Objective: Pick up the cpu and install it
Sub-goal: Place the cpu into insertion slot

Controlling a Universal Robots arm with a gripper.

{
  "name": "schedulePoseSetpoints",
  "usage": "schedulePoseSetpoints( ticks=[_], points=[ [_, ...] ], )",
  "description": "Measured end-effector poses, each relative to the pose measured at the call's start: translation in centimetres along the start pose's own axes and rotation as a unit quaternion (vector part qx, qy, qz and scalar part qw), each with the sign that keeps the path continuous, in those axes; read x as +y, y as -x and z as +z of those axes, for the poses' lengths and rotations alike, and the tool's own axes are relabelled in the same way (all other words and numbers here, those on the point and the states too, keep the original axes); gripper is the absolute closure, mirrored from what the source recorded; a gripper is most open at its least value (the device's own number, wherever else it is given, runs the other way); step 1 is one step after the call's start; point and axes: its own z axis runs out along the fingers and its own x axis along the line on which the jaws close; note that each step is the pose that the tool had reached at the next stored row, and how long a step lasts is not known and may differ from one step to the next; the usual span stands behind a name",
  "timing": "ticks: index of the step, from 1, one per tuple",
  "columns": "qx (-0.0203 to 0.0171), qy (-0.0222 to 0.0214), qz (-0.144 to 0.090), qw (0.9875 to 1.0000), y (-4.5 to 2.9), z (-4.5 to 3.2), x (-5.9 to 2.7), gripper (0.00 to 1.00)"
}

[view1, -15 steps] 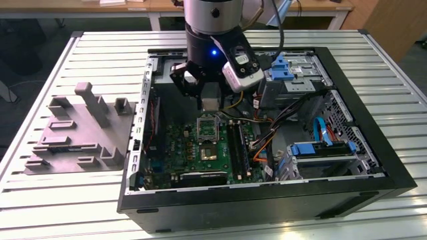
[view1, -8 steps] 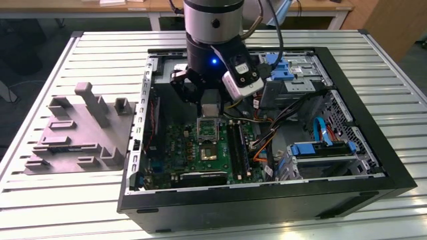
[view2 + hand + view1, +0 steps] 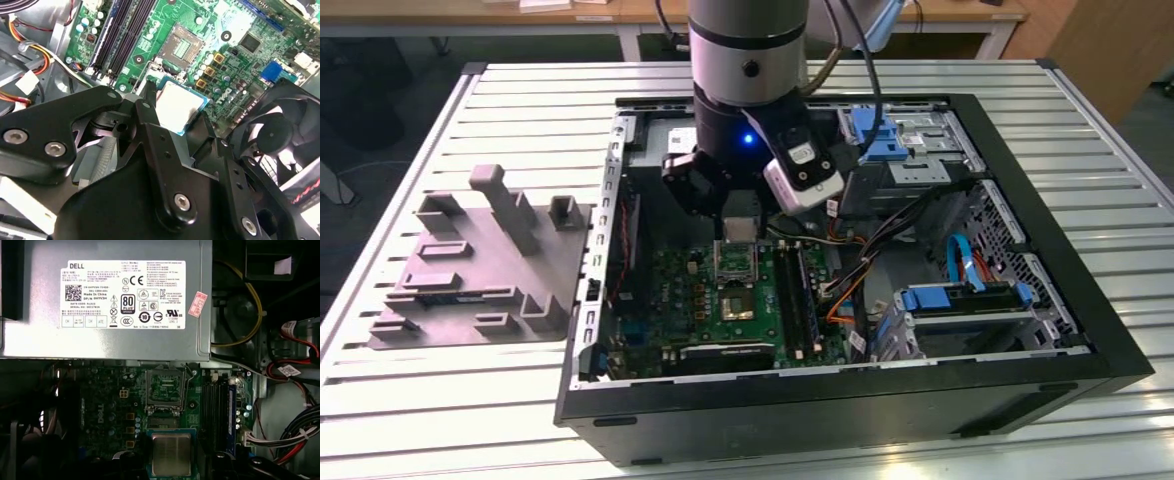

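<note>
The cpu [image 3: 181, 106] sat pinched between the gripper's [image 3: 176, 117] black fingers [image 3: 149, 105] — held above the green motherboard [image 3: 240, 70], near the open socket [image 3: 182, 46] (its silvery top showed in both wrist views) — inside the computer case [image 3: 1067, 370].

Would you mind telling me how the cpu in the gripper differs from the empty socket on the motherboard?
The cpu has a plain silvery metal top; the socket is an open, metal-framed recess with a fine contact grid. The cpu is held by the gripper above the board, while the socket sits fixed on the green motherboard. Both are square and look similar in footprint.
</note>
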Motion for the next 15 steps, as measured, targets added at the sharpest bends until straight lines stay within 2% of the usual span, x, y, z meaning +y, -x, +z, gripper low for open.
schedulePoseSetpoints(
  ticks=[15],
  points=[
    [0.0019, 0.0001, 0.0, 1.0, 0.01, 2.73, -0.04, 0.53]
  ],
)
